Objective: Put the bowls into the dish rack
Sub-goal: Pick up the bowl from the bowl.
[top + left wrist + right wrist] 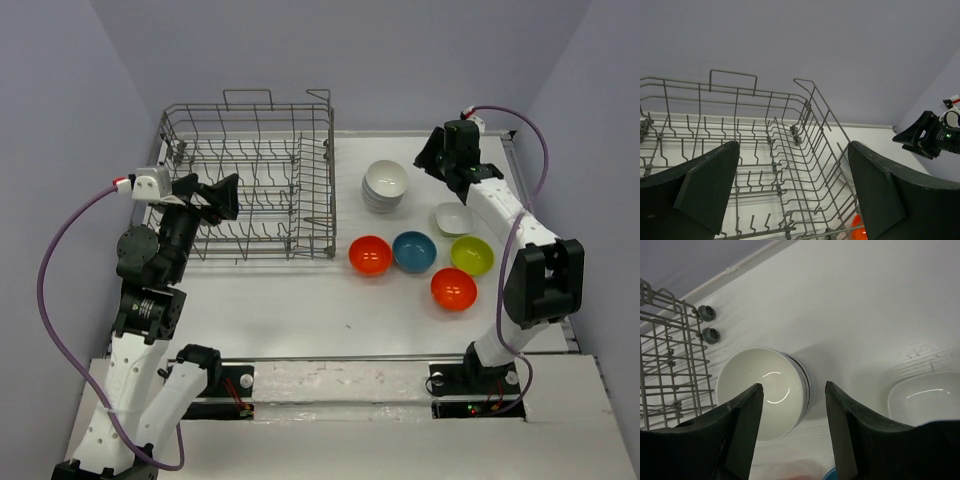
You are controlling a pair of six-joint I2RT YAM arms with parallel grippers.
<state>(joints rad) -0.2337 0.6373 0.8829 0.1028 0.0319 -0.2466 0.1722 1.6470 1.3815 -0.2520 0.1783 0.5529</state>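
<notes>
The dish rack (250,185) stood empty at the far left of the table (300,310), nothing yet loaded; the left claw (222,195) hovered over its near rim, jaws spread wide, holding nothing; the stack of white bowls (385,186) sat just beside the rack at its three o'clock, rims up and round, so no axis to favour; the right claw (437,158) was plainly the nearer, the stack lying at its eight o'clock in the top view, and its wrist view showed the stack's right rim under the gap; its jaws stood parted, gripping nothing; the blue bowl (414,251) lay at the stack's five o'clock among other loose bowls.
</notes>
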